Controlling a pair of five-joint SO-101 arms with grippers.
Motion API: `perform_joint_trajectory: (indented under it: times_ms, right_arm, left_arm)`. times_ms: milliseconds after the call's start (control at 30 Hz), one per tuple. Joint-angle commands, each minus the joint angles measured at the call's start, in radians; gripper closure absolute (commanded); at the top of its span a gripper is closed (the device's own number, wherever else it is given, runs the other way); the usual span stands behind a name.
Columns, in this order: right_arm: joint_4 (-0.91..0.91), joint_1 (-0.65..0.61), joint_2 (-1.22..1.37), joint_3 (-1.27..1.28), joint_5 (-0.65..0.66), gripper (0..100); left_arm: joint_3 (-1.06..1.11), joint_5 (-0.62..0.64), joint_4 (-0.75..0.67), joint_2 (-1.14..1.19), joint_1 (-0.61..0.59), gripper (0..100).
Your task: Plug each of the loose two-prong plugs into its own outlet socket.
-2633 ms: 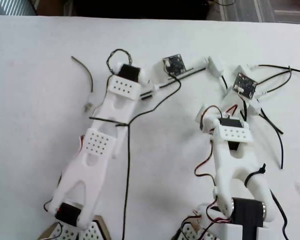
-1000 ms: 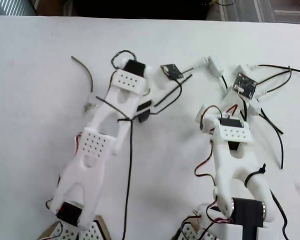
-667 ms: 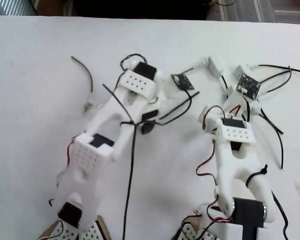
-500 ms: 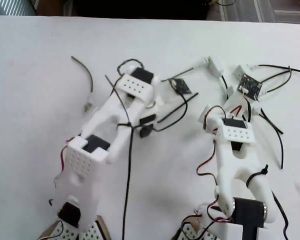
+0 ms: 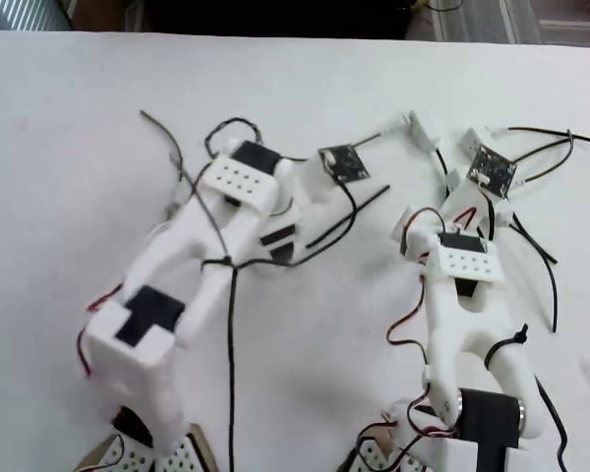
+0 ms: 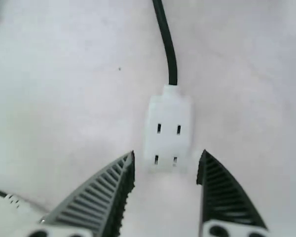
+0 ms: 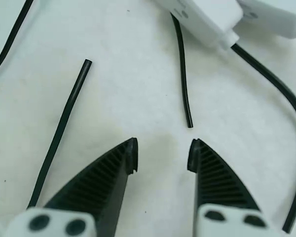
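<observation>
In the high view, the left arm (image 5: 177,265) has folded back since half a second ago. Its dark-capped elbow block (image 5: 138,329) has slid down and away from the right arm (image 5: 462,315). Its wrist head has also drawn a little away from the right arm, taking the small square camera board (image 5: 345,163) at its tip along. Against the oldest frame the left arm is far more bent. The right arm matches its pose of half a second ago. Two white cord-end blocks lie on the table (image 5: 59,118) beyond the right arm, one (image 5: 424,129) a little to its left and the other (image 5: 484,137) straight beyond it. Whether each is a plug or a socket cannot be told here.

In the left wrist view, the left gripper (image 6: 166,157) has its jaws spread wide and grips nothing. A white socket (image 6: 168,128) lies flat on the table, its near end between the jaw tips with a thin gap on each side. Its two pairs of slots face up, bare. Its black cord (image 6: 166,44) runs off from the far end.

In the right wrist view, the right gripper (image 7: 163,146) also has its jaws spread, with bare table between them. The cut end of a thin black wire (image 7: 185,74) lies just ahead of the gap, and a second loose wire (image 7: 64,123) slants off beside one jaw. Farther ahead two white blocks (image 7: 202,17) (image 7: 278,22) sit side by side, and a thicker cord (image 7: 281,108) curves from the first past the other jaw
</observation>
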Motion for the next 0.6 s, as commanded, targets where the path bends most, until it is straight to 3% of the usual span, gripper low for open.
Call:
perform_joint_trajectory:
  times_ms: [0, 167, 333, 567]
  right_arm:
    - [-0.015, 0.008, -0.041, -0.006, 0.005, 83.0]
    - [-0.012, 0.007, -0.039, -0.006, 0.005, 83.1]
    - [-0.012, 0.007, -0.033, -0.006, 0.005, 83.2]
    - [-0.013, 0.001, -0.035, 0.006, 0.005, 83.2]
  left_arm:
    - [0.089, 0.017, 0.000, -0.237, -0.041, 79]
    - [0.221, 0.114, -0.006, -0.472, -0.137, 79]
    - [0.313, 0.292, -0.084, -0.641, -0.329, 78]
    - [0.321, 0.327, -0.218, -0.591, -0.545, 78]
